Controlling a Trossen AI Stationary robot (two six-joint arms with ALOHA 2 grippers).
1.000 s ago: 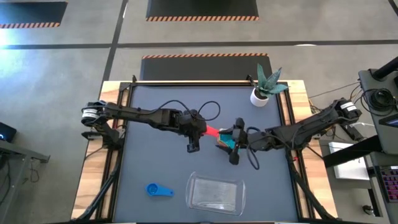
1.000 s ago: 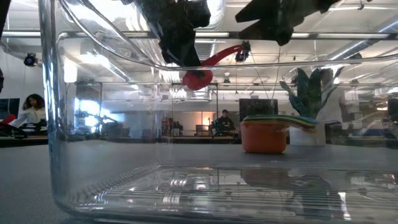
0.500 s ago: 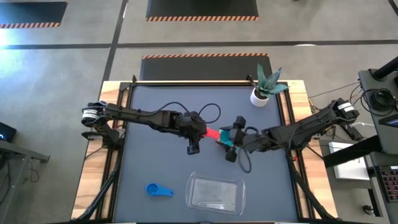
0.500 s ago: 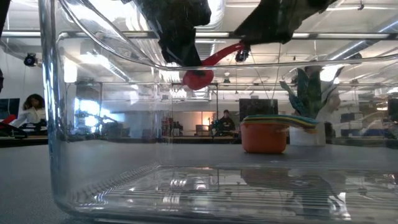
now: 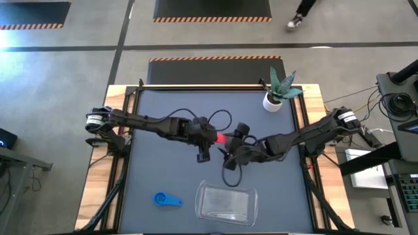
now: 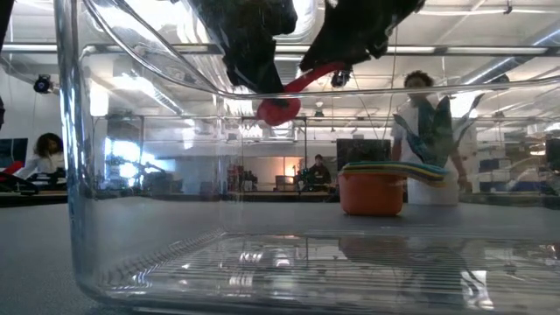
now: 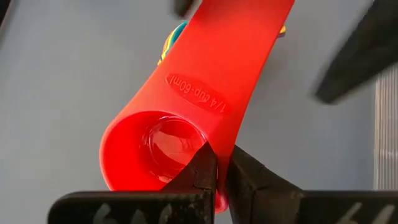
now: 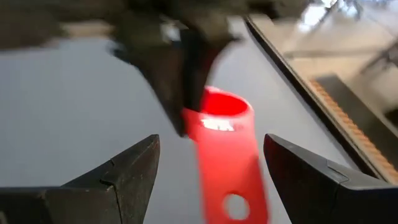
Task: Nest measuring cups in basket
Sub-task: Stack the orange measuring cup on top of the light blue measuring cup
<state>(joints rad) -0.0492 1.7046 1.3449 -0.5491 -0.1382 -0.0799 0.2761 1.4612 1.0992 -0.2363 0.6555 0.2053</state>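
Mid-table in the high view, the left gripper (image 5: 203, 145) is clamped on the rim of the red measuring cup (image 5: 221, 137), holding it in the air. The right gripper (image 8: 211, 177) closes in with its jaws spread wide on either side of the red handle, not yet gripping; looks like a handover in the making. Low view: a stack of nested cups (image 6: 374, 186), orange at the bottom with green, yellow and teal rims above, sits on the table right of centre, not in the basket. The blue measuring cup (image 5: 167, 199) lies alone at lower left, just beside the clear basket (image 5: 226, 202), which holds nothing. My read: nesting partly done; red, blue and the move into the basket remain.
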